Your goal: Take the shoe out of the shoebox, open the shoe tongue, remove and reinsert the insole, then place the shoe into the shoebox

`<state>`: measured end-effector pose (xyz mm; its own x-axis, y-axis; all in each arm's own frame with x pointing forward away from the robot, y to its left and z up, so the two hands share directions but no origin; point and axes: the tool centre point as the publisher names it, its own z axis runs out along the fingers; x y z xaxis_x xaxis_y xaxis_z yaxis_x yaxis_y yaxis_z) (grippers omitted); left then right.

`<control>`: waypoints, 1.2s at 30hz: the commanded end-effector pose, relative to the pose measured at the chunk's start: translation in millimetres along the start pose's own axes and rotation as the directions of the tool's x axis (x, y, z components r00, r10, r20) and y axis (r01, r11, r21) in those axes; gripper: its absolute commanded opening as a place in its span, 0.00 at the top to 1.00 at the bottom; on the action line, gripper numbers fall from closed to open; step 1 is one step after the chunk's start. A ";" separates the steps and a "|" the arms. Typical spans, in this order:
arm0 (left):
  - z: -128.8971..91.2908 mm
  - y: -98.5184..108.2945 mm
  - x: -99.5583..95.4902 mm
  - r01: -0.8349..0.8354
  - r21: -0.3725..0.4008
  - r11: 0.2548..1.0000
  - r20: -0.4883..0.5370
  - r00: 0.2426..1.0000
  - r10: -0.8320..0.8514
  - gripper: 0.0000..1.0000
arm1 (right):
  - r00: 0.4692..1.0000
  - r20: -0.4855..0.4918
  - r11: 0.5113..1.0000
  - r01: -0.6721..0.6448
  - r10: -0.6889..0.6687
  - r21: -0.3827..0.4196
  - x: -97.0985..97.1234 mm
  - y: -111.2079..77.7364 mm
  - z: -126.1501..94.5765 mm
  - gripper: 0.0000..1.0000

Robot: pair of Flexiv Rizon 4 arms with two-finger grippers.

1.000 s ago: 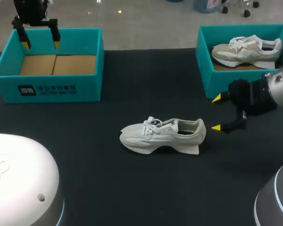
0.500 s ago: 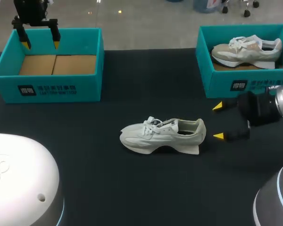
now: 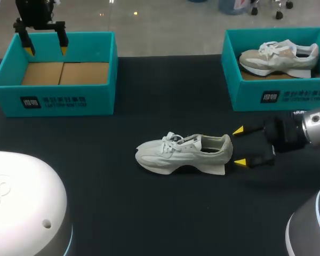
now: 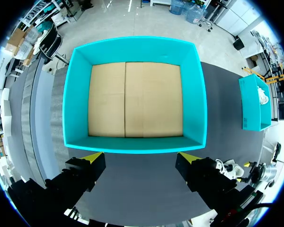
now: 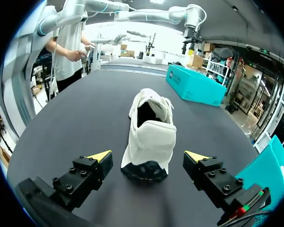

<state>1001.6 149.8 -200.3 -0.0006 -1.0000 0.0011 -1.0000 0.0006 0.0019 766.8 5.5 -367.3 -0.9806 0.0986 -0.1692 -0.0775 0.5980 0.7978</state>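
A white shoe (image 3: 184,153) stands on its sole mid-table, toe to the left; the right wrist view shows its heel (image 5: 150,142) facing the camera. My right gripper (image 3: 238,146) is open just behind the heel, one yellow tip on each side, not touching; in its own view the shoe sits just ahead of the gripper (image 5: 149,156). An empty teal shoebox (image 3: 56,73) with a cardboard floor stands at the far left. My left gripper (image 3: 45,50) hangs open over its back wall, and its own view shows the box (image 4: 135,94) below the gripper (image 4: 141,157).
A second teal shoebox (image 3: 277,66) at the far right holds a beige shoe (image 3: 280,57). In the left wrist view that box (image 4: 253,101) shows off to the side. Black table surface lies open around the white shoe.
My right gripper dropped toward the table's near side, then moved left, up to the shoe's heel. The left arm and the shoe stayed put.
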 end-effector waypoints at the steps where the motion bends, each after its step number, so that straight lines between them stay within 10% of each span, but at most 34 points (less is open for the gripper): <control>1: -0.1 0.5 0.0 0.000 0.001 1.000 0.001 1.000 0.000 0.00 | 1.000 -0.017 1.000 -0.003 0.003 -0.002 -10.7 -4.2 20.5 0.00; 34: -0.1 0.5 0.0 0.000 0.001 1.000 0.001 1.000 0.000 0.00 | 0.992 -0.102 0.997 -0.080 0.078 -0.013 8.5 -18.0 80.9 0.00; 35: -0.1 0.5 0.0 0.000 0.001 1.000 0.001 1.000 0.000 0.00 | 0.991 -0.103 0.997 -0.083 0.081 -0.011 9.2 -18.6 82.2 0.15; 36: -0.1 0.5 0.0 0.000 0.001 1.000 0.001 1.000 0.000 0.00 | 0.991 -0.105 0.996 -0.085 0.083 -0.008 9.8 -19.2 83.1 0.67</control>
<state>1001.6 149.8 -200.3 -0.0006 -1.0000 0.0011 -1.0000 0.0006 0.0019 773.5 55.7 -427.5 -0.9970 0.0642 -0.0440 0.0009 0.5749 0.8182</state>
